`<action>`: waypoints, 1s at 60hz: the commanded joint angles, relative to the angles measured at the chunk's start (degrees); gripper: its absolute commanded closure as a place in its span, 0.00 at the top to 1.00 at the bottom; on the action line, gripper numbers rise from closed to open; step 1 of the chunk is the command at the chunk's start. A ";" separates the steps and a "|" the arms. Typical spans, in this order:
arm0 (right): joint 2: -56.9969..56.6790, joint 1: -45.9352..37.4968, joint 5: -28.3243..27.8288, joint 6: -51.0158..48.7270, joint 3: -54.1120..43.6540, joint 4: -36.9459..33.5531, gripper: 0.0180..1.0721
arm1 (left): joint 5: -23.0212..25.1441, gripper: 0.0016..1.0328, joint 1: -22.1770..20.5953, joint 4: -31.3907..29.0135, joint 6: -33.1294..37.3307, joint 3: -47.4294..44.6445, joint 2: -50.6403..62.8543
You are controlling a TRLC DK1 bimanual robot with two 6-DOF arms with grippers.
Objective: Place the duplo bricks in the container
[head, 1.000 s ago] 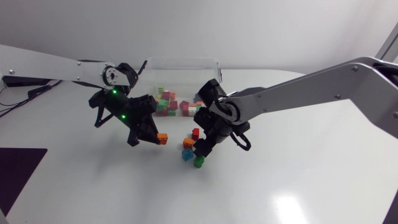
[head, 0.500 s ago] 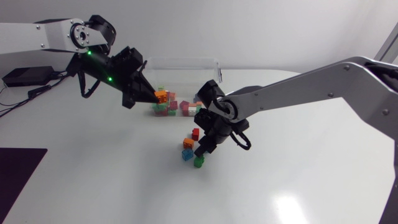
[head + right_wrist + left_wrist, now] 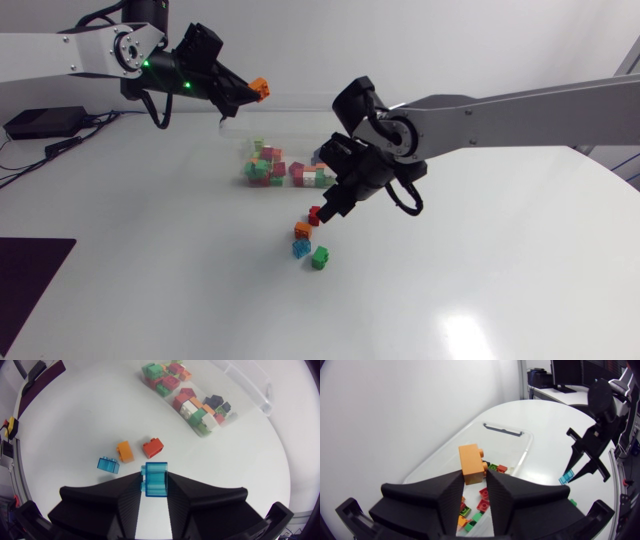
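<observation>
Underneath everything, a white table (image 3: 480, 290). From the right edge, the right arm (image 3: 520, 105), stretched past the middle. From the left edge, the left arm (image 3: 60, 50), up high at the far side.

Toward the table's far side, a clear plastic container (image 3: 505, 431), open on top, with a heap of mixed bricks (image 3: 272, 168) inside: red, green, orange, white, dark blue.

Above that container, the left gripper (image 3: 473, 476), fingers narrowly apart and clamped from both sides on an orange brick (image 3: 471, 461), well clear of the heap below.

In front of the container, raised above the table, the right gripper (image 3: 154, 479), likewise narrow, pinching a see-through blue brick (image 3: 155, 477) between both fingers.

Ahead of it, loose on the table:
- a red brick (image 3: 153, 448) and a loose orange brick (image 3: 125, 451) side by side;
- a pale blue brick (image 3: 108, 464) just beside the loose orange one;
- a green brick (image 3: 320, 258), found in the head view and partly in the left wrist view, nearest the table's front and close to the pale blue one.

All four apart from both grippers.
</observation>
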 commanded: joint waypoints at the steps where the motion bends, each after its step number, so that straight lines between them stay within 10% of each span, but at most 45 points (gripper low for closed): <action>1: -1.66 -0.09 -0.11 0.91 2.01 -0.56 0.21 | -2.05 0.29 0.06 3.70 -6.15 1.65 2.85; 9: -2.28 -0.27 -0.20 1.08 3.32 0.23 0.21 | -12.24 0.45 -1.35 11.17 -12.30 2.00 5.40; 16: -2.63 -0.71 -0.20 1.61 5.08 1.90 0.21 | -22.09 0.96 -3.02 15.83 -13.71 -0.46 4.96; 28: -2.45 -1.85 -0.20 1.79 9.13 4.89 0.21 | -29.38 0.96 -6.71 28.49 -12.74 -15.32 -6.12; 60: 5.90 -4.05 -1.43 2.93 18.18 20.01 0.22 | -24.99 0.96 -6.44 11.35 -15.91 -25.16 -18.25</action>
